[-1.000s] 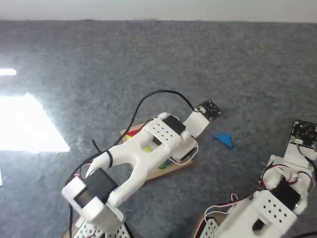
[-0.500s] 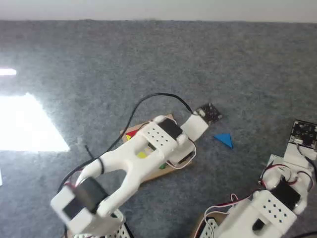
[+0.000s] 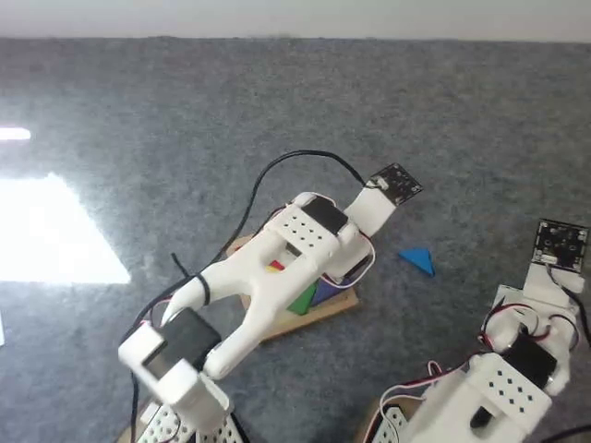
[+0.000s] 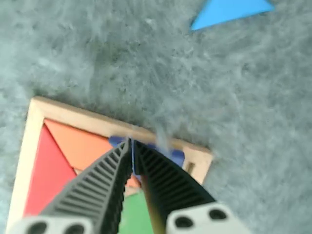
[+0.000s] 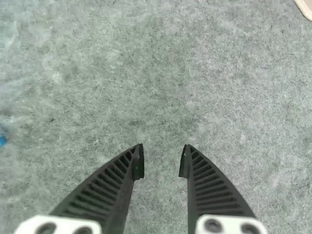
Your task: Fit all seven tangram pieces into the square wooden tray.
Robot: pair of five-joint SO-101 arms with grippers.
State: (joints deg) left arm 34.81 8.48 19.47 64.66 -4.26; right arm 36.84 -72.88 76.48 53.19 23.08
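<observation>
A grey felt-like mat [image 3: 443,120] covers the table, with a pale strip of wall [image 3: 295,17] along its far edge and a bright patch of glare [image 3: 46,231] on its left side.

The square wooden tray [image 3: 323,314] lies flat near the middle of the mat, largely under the left arm [image 3: 268,286]. It is turned askew to the wall line, so its near edge rises toward the right. Inside it sit a red triangular piece [image 4: 46,170], an orange triangular piece [image 4: 80,144], a green piece [image 4: 134,217] and a dark blue piece [image 4: 178,156] against the rim.

A loose light blue triangular piece [image 3: 418,259] lies flat on the mat just right of the tray, apart from it. Its long axis slants from upper left to lower right, tapering to a point at the lower right.

The left gripper [image 4: 130,144] hangs over the tray's rim, its fingers pressed together with nothing between them. The right gripper [image 5: 161,158] hovers over bare mat, fingers spread and holding nothing.
</observation>
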